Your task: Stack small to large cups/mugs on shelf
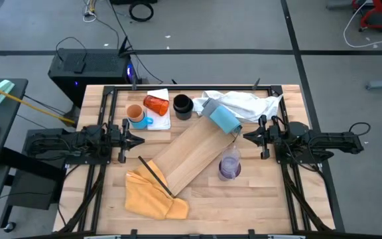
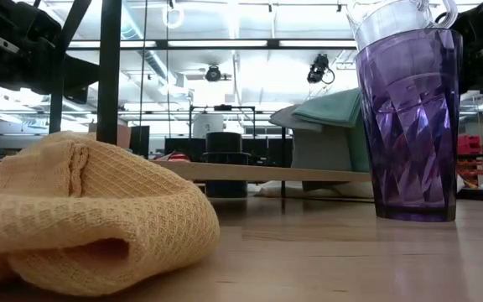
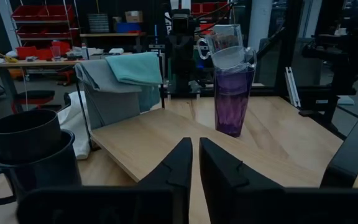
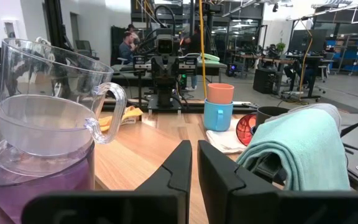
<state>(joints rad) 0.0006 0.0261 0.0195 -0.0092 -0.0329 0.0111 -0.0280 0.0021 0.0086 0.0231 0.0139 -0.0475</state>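
Faceted translucent purple tumbler (image 1: 229,166) with clear handled cups nested inside stands beside the pale smooth-grained wooden shelf board (image 1: 194,154), waffle-weave yellow cloth (image 1: 152,194) bunched at the board's near end; left gripper (image 1: 138,139) and right gripper (image 1: 247,137) flank it, fingers nearly together, empty.

Purple tumbler (image 1: 229,164) upright beside pale wood shelf board (image 1: 194,155), orange cup in blue mug (image 1: 137,117), black mug (image 1: 182,105)
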